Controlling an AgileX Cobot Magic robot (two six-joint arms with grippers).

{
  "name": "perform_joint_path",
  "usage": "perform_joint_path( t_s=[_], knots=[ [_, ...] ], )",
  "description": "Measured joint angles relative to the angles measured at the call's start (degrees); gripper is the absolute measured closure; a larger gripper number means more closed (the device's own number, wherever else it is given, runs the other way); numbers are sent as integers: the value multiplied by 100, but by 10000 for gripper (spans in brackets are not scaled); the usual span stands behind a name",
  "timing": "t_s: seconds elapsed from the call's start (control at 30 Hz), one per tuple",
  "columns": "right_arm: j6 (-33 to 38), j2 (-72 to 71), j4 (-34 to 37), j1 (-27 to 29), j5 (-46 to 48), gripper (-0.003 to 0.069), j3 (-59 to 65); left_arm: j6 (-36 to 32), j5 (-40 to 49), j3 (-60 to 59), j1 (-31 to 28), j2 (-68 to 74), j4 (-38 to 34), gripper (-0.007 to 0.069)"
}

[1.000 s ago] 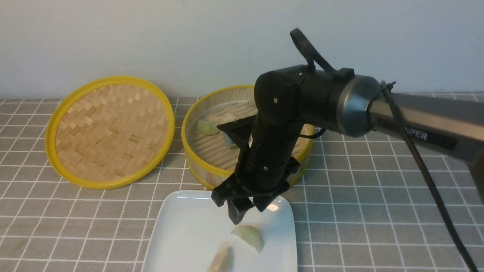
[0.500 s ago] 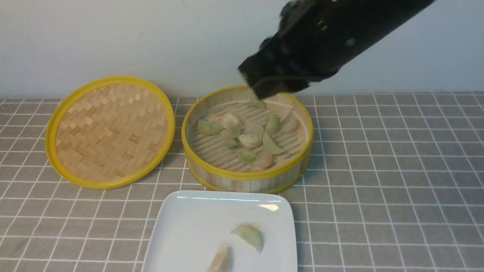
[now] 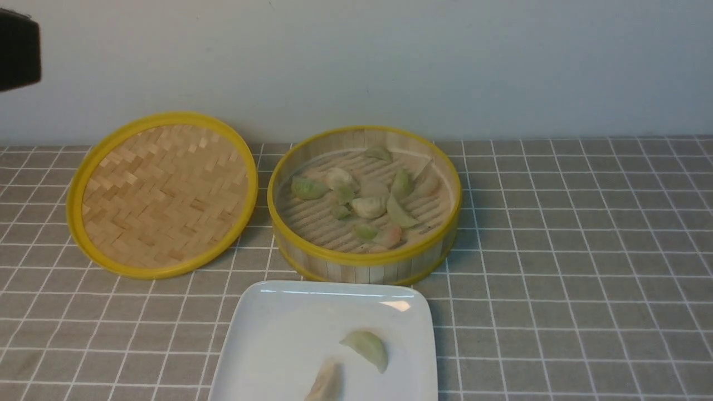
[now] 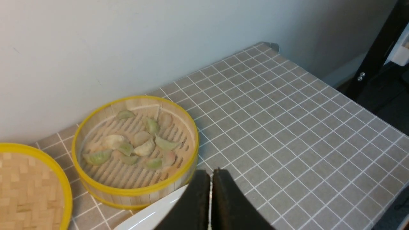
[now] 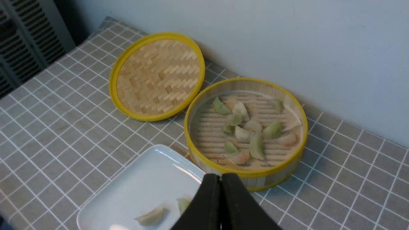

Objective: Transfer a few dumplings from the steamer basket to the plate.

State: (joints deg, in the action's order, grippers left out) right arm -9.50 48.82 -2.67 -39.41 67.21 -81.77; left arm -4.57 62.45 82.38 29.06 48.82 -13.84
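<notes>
The steamer basket stands mid-table with several dumplings on its slatted floor. In front of it the white plate holds at least three dumplings, one of them pale green. Both arms are raised off the table. In the front view only a dark piece of the left arm shows at the top left edge. My left gripper is shut and empty, high above the basket and plate. My right gripper is shut and empty, high above the plate and basket.
The flat woven lid with a yellow rim leans against the wall left of the basket. A grey checked cloth covers the table. The table's far right corner shows in the left wrist view.
My right arm, which stood over the plate above the green dumpling, has lifted up and left the front view. The dumplings lie on the plate as before.
</notes>
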Motion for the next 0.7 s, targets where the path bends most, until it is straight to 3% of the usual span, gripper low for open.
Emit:
perform_joint_path(
  t_s=[0.23,0.4,0.7],
  knots=[
    [-181,-2460,-378,0,-1637,672,2278,-158,-12,0,0,367,-258,629],
    [-760,-4114,-904,0,-2764,672,3839,-524,-122,0,0,628,-618,629],
    [-1356,-4980,-1218,0,-3160,673,4627,-798,-309,0,0,1039,-829,629]
  ],
)
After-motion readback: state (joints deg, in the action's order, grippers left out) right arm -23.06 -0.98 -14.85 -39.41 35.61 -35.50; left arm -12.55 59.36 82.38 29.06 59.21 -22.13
